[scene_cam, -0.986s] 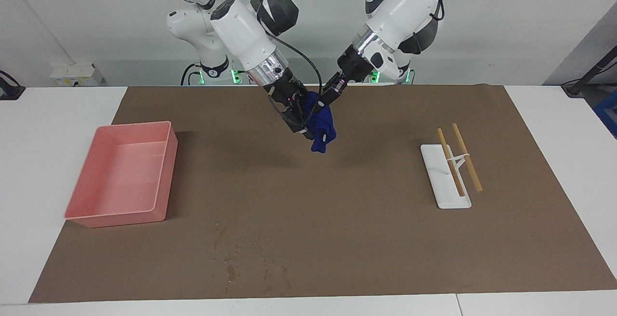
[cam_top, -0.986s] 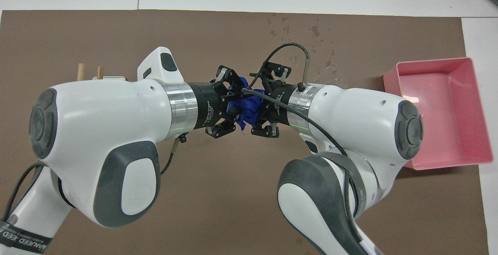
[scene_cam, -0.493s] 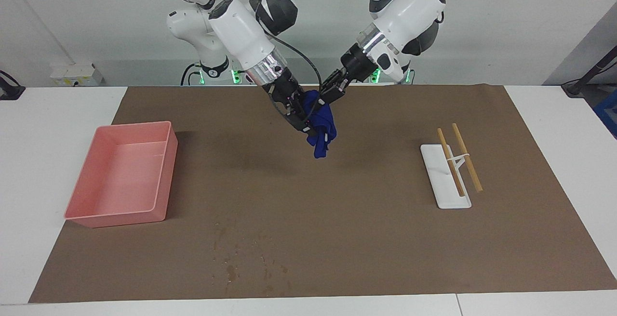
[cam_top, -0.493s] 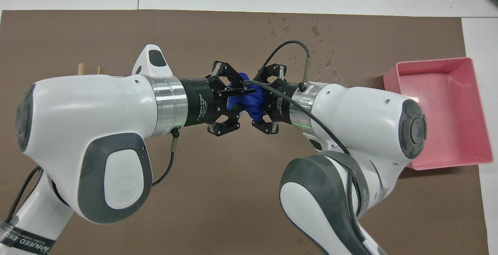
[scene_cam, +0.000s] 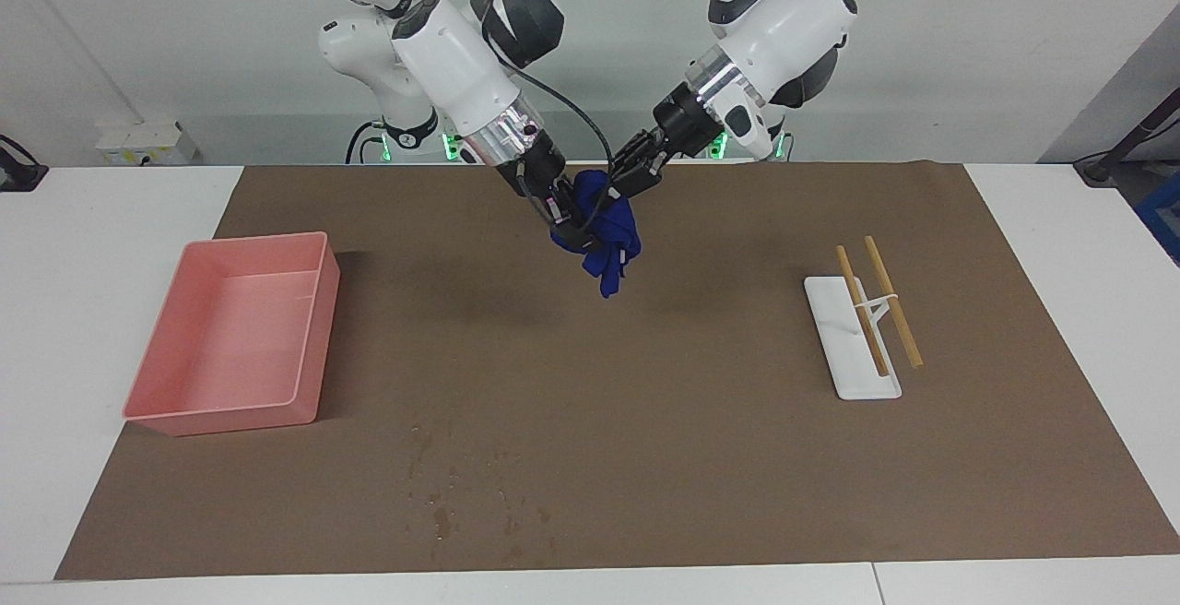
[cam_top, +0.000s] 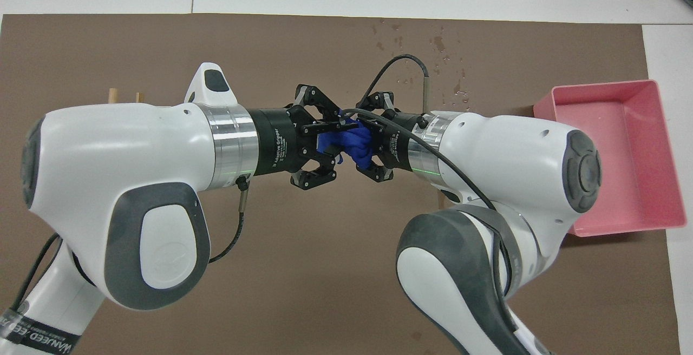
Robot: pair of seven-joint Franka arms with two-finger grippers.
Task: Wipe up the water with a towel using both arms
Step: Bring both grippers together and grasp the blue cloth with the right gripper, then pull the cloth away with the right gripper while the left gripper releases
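Two grippers meet in mid-air over the middle of the brown mat [scene_cam: 701, 457], and we see the towel [scene_cam: 608, 234] bunched between them, a navy lump hanging clear of the surface. We read the left gripper [scene_cam: 619, 183] as clenched on the towel's upper part. The right gripper [scene_cam: 579, 229] presses into the lump from the opposite direction; from the overhead view its fingertips [cam_top: 364, 160] are buried in cloth, so we would say it probably grasps the towel too, though the folds hide the contact.

Below the jaws the mat lies bare. The water [scene_cam: 442, 517] sits well apart from the grippers, scattered specks close to the mat's edge farthest from the robots. We see a pink tray [scene_cam: 147, 374] toward the right arm's end, straddling the mat's border. Toward the left arm's end a white plate [scene_cam: 830, 328] carries two wooden sticks [scene_cam: 890, 310], well clear of both jaws.
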